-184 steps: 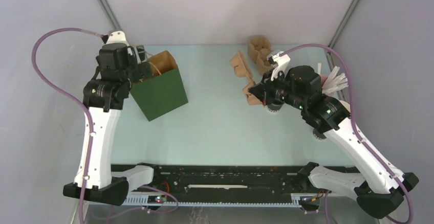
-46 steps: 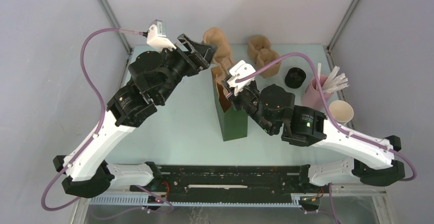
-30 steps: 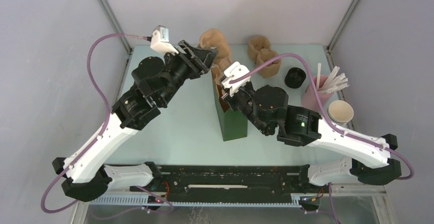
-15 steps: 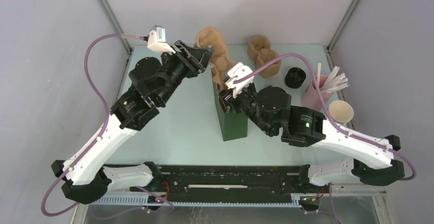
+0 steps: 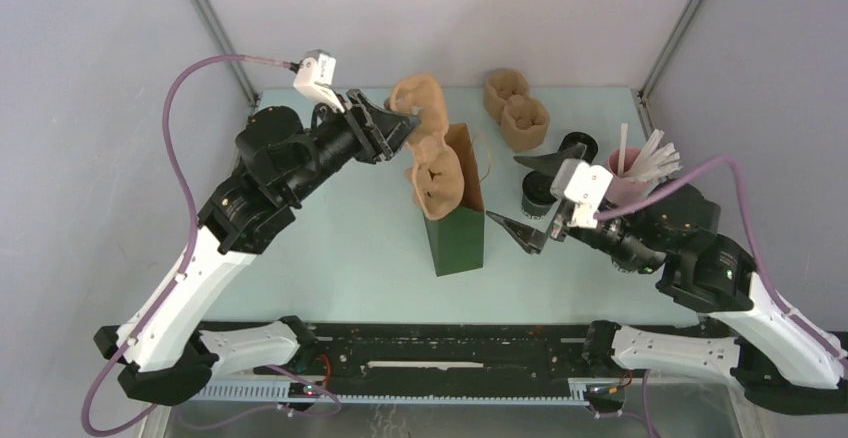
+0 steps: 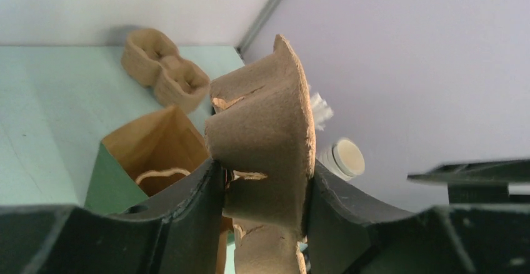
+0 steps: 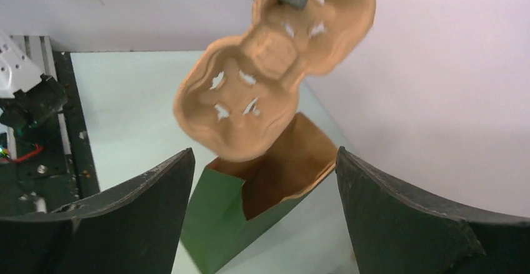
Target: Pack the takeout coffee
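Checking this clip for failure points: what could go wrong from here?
The cup carrier hangs tilted over the bag, pinched at one end by the left fingers; it may snag the rim. The right fingers stand open beside the bag, so nothing steadies it against tipping.

Pulp carrier [image 5: 430, 158] above green bag [image 5: 455, 243] (mouth open); spare carriers [image 5: 520, 113] behind.

The cup carrier [image 5: 432, 163] is clamped in the left claw [image 5: 400, 127] and hangs ahead of it, over the mouth of the bag [image 5: 455, 230]. The bag stands on the table [image 5: 340, 248] below that claw and straight ahead of the right claw [image 5: 530, 195]. The takeout coffee [image 5: 577, 144] stands just behind the right claw. The straw cup [image 5: 640, 170] is beside its wrist, and the spare carriers [image 5: 517, 113] lie farther back.
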You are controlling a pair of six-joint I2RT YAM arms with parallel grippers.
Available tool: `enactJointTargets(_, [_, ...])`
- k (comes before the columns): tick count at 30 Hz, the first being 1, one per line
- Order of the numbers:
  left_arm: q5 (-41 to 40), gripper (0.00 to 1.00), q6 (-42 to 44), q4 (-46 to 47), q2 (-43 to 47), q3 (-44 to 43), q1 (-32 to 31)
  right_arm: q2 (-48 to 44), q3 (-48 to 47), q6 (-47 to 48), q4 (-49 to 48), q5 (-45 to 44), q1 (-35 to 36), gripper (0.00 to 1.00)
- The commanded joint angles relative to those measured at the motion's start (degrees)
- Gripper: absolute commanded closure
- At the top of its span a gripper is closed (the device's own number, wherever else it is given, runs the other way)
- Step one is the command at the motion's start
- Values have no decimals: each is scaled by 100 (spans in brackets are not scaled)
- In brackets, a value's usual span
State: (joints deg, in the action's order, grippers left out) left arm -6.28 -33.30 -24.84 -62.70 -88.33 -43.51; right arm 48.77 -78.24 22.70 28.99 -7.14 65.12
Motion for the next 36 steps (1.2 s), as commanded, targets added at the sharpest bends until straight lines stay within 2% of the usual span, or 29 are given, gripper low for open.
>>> enactJointTargets(1, [1231, 55, 191, -440, 45, -271, 42, 130, -51, 1841, -115, 1953, -473, 11])
enactJointTargets(4, [1741, 55, 44, -427, 41, -160, 40, 346, -74, 2611, -68, 3000, -714, 18])
enactJointTargets(9, [2071, 58, -158, -413, 72, 3, 39, 741, -134, 2834, -89, 3375, -729, 18])
enactJointTargets(12, [2314, 59, -206, -408, 37, 48, 37, 925, -122, 2862, -167, 3323, -740, 18])
enactJointTargets(16, [2421, 61, -247, -425, 26, 137, 43, 1118, -122, 2911, -309, 3104, -773, 24])
enactJointTargets(25, [2586, 61, -376, -487, -24, 155, 73, 1179, -56, 2859, -489, 2659, -773, 23])
enactJointTargets(34, [2660, 62, -458, -487, -75, 159, 86, 1377, -52, 3042, -530, 2178, -576, 30])
enactJointTargets(36, [2670, 62, -458, -495, -76, 159, 88, 1389, -54, 3047, -546, 2091, -571, 37])
